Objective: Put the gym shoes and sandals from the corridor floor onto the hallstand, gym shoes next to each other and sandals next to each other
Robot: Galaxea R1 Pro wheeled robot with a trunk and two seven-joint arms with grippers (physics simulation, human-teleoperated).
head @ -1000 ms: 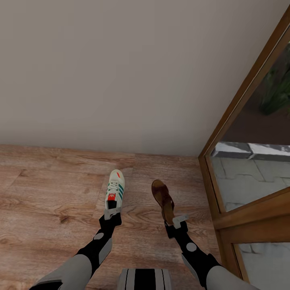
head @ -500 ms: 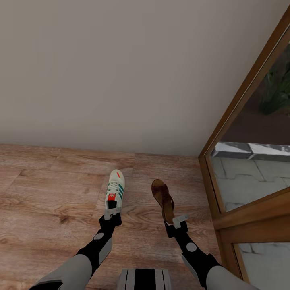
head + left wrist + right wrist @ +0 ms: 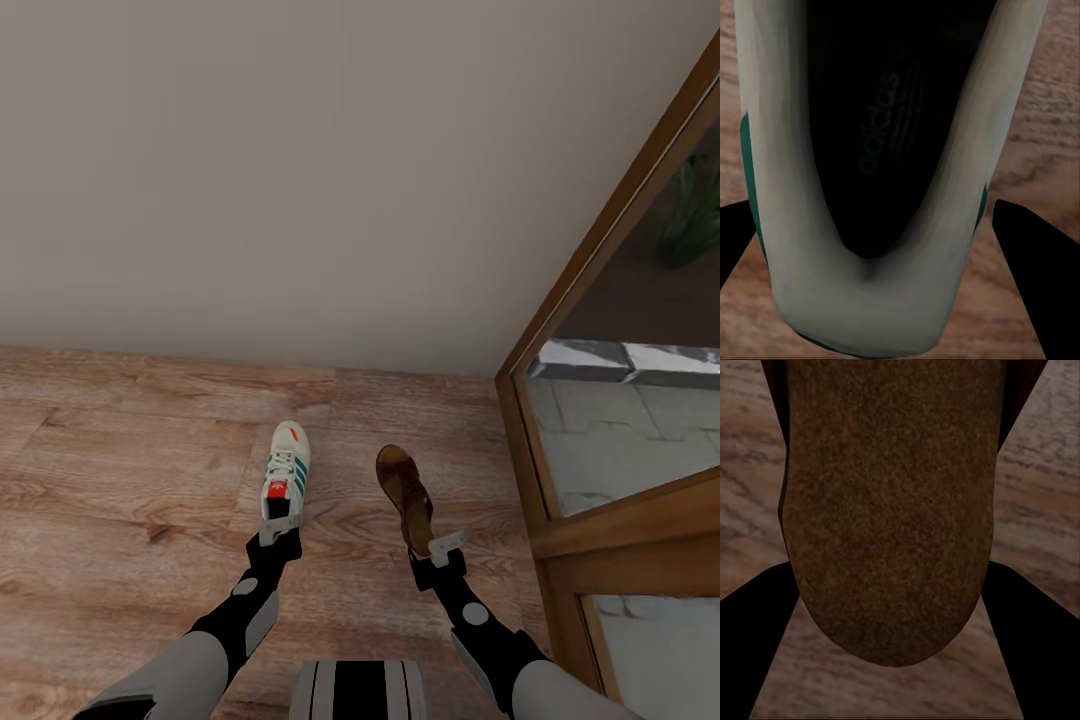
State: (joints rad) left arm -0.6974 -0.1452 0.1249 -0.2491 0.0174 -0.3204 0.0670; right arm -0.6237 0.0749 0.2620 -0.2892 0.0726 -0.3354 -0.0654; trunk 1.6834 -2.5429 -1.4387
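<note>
A white gym shoe point(image 3: 285, 472) with teal stripes and a red tongue tab hangs over the corridor floor point(image 3: 120, 500), its toe pointing away from me. My left gripper point(image 3: 277, 531) is shut on its heel. The left wrist view looks into the dark opening of the gym shoe point(image 3: 877, 307), with a dark finger point(image 3: 1035, 262) on each side. To its right, my right gripper point(image 3: 433, 549) is shut on the heel end of a brown sandal point(image 3: 404, 492). The sandal's sole point(image 3: 889, 510) lies between the black fingers point(image 3: 757, 637) in the right wrist view. The hallstand is out of view.
A plain beige wall point(image 3: 300, 180) stands close ahead. A wooden door frame point(image 3: 520, 420) with glass panes rises at the right, with paving outside behind it. My base point(image 3: 358, 690) shows at the lower edge.
The whole picture has shifted slightly, so the camera has moved; the wall's foot and the door frame sit a little differently. Both grippers still hold their shoes in the same pose.
</note>
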